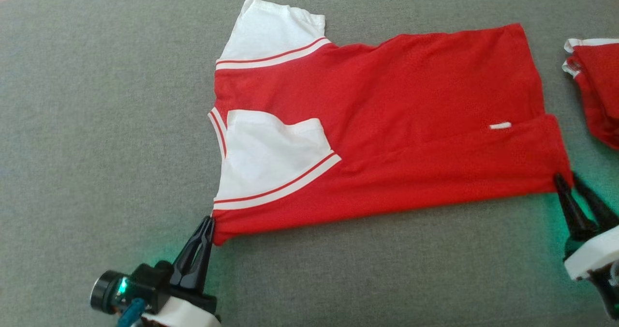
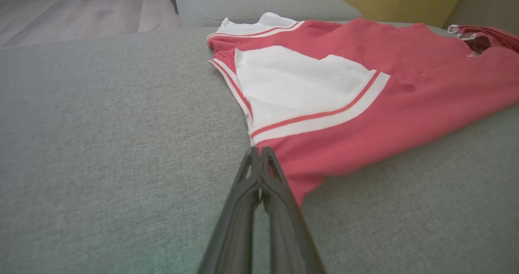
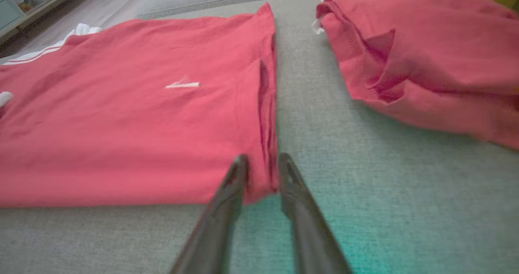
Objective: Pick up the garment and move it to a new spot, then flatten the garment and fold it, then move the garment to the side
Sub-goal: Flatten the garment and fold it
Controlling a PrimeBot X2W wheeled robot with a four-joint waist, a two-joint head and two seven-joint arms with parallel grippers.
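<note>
The garment (image 1: 387, 124) is a red shirt with white sleeves, lying flat on the grey cushion with its near side folded over itself. My left gripper (image 1: 209, 220) is shut on its near left corner, just below the striped sleeve; in the left wrist view the fingers (image 2: 243, 193) meet at the cloth's edge (image 2: 365, 144). My right gripper (image 1: 566, 178) holds the near right corner. In the right wrist view its jaws (image 3: 262, 160) stand slightly apart with the folded hem (image 3: 121, 124) pinched between them.
A second red garment (image 1: 599, 90) lies crumpled at the right edge of the cushion (image 1: 96, 148), close beside my right gripper (image 3: 425, 63). Wooden floor (image 2: 61, 10) lies beyond the cushion's far edge. Bare grey fabric stretches to the left and along the near side.
</note>
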